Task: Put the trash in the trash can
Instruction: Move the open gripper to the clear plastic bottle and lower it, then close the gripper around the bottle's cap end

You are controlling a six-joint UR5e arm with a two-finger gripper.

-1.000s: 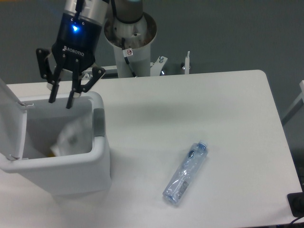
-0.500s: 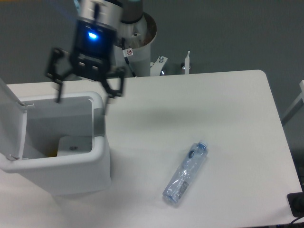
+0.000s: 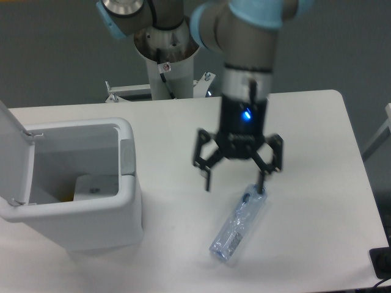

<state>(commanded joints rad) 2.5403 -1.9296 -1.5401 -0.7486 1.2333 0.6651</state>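
hidden stuff: the trash can's [image 3: 125, 204] inside is only partly visible from where I'm standing. I can see a pale packet-looking thing [image 3: 96, 185] at the bottom, with a bit of yellow next to it that I honestly can't identify. The lid [image 3: 13, 155] is flipped up on the left and cut off by the edge of view.
arm: top of the arm runs out of the picture, so only the lower part and wrist show.
bottle: crushed clear plastic bottle [image 3: 238, 224] lying flat on the white table [image 3: 317, 146], right of the can and well apart from it. Label print is too small to read.
bottle direction: long axis runs diagonally, blue cap end pointing up and right toward the far side, base end down and left toward the near edge.
gripper: gripper [image 3: 234, 178] hangs over the table with its fingers spread wide, nothing between them. Right-hand fingertip [image 3: 261, 183] overlaps the cap end of the bottle in view, can't tell if it's actually touching. The other fingertip is off to the left over bare table.
light: blue light glowing on the gripper body.
count: one bottle, one packet in the can, one trash can, one gripper with two fingers.
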